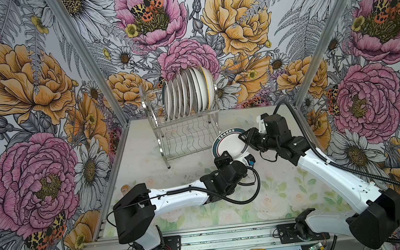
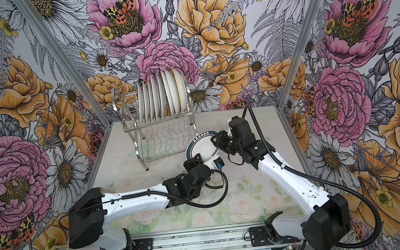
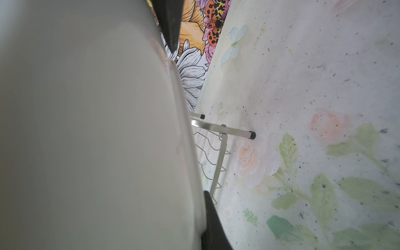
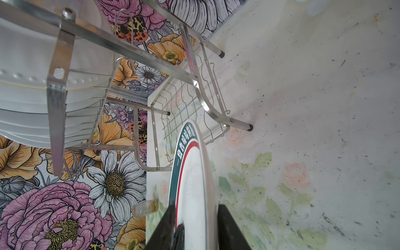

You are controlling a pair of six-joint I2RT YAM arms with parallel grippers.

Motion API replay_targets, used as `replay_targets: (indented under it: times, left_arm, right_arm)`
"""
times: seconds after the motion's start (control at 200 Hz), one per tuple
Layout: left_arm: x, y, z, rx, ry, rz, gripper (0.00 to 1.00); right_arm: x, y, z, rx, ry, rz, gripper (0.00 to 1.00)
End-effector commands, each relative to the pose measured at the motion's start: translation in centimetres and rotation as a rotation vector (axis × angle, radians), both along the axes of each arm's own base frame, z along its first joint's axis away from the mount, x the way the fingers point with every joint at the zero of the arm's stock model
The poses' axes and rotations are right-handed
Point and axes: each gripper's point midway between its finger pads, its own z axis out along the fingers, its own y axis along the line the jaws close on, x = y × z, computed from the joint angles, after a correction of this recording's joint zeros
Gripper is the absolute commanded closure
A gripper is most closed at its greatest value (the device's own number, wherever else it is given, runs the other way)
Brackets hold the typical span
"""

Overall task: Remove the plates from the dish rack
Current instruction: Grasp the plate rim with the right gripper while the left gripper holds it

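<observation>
The teal-rimmed plate (image 1: 229, 144) hangs tilted just right of the dish rack (image 1: 160, 134), its near rim pinched by the left gripper (image 1: 227, 155), its right rim between the narrow-set fingers (image 4: 229, 227) of the right gripper (image 1: 244, 139); whether these grip yet I cannot tell.

Plainly a staged robot test booth, no home kitchen: boxed in by bold flower-printed wall panels (image 1: 28, 97) on grey metal corner posts (image 1: 82, 54), with twin white-and-black robot arms (image 1: 181, 197) bolted to a slotted aluminium rail (image 1: 217, 239) at 6 o'clock of the pale rose-printed counter (image 1: 288, 197).
</observation>
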Motion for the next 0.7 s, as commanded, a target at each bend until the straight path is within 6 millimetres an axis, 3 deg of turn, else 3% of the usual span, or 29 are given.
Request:
replay_targets:
  times: [0.0, 0.265, 0.375, 0.626, 0.696]
  left_arm:
    - [0.9, 0.0, 2.2, -0.053, -0.06, 0.038, 1.0]
    - [1.7, 0.2, 2.6, -0.033, -0.091, 0.058, 1.0]
    - [1.7, 0.0, 2.6, -0.032, -0.091, 0.055, 1.0]
    - [2.1, -0.4, 2.7, -0.037, -0.11, 0.079, 1.0]
    - [2.2, -0.5, 2.8, -0.048, -0.112, 0.087, 0.86]
  right_arm:
    - [0.0, 0.0, -1.0, 0.011, 0.02, 0.004, 0.69]
    - [-0.5, -0.2, -2.7, -0.004, 0.055, 0.004, 0.83]
    - [-0.5, -0.3, -3.2, -0.009, 0.068, -0.001, 1.0]
    - [-0.4, -0.7, -2.2, -0.015, 0.032, -0.015, 1.0]
    - [-0.3, -1.0, -2.0, -0.02, 0.02, -0.024, 1.0]
